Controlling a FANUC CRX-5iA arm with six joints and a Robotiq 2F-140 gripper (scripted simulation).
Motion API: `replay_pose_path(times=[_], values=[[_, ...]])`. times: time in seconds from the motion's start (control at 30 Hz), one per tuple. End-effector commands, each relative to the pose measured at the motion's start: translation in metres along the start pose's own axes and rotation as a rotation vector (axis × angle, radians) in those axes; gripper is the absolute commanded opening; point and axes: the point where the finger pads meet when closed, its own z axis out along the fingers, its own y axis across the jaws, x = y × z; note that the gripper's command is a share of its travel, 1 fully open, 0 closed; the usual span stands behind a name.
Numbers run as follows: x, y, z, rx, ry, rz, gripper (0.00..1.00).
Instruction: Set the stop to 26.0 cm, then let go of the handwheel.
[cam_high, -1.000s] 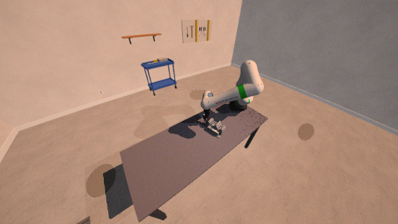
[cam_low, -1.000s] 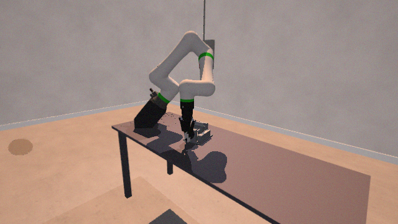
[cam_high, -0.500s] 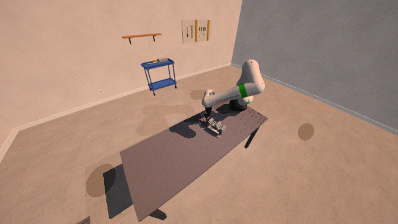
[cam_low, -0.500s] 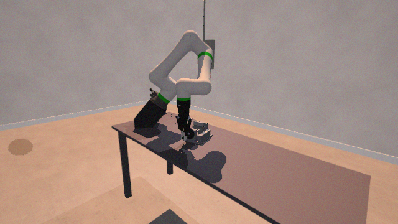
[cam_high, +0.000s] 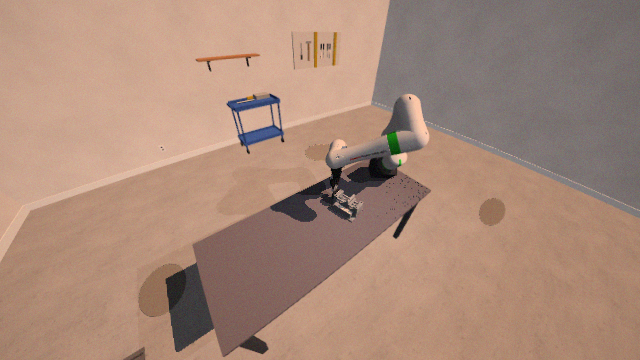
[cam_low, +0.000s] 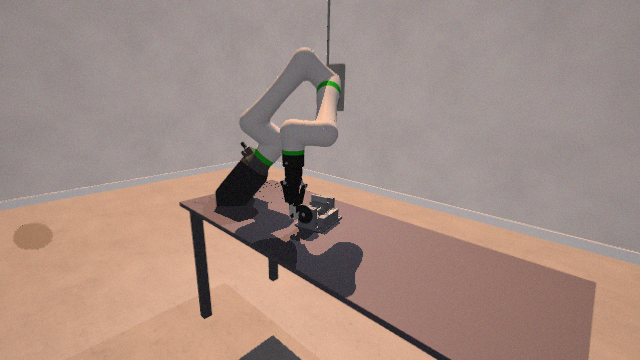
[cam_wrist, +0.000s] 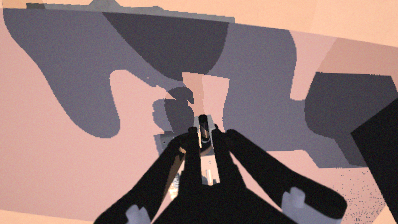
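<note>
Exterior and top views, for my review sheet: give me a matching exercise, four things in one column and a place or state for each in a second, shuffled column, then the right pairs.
Things:
1. gripper
2. stop fixture
3. blue cart
4. arm's dark base

Places or states:
A. by the far wall, off the table
B. mounted at the table's end
C. shut on the handwheel
D. resting on the table, beside the handwheel

Pairs: 1-C, 2-D, 3-A, 4-B
</note>
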Motion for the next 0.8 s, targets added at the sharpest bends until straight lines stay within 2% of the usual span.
replay_pose_path(times=[0.0, 0.37, 0.77], values=[[0.000, -0.001, -0.006, 0.001, 0.000, 0.000, 0.04], [0.000, -0.016, -0.025, 0.001, 0.000, 0.000, 0.04], [0.000, -0.036, -0.028, 0.001, 0.000, 0.000, 0.04]])
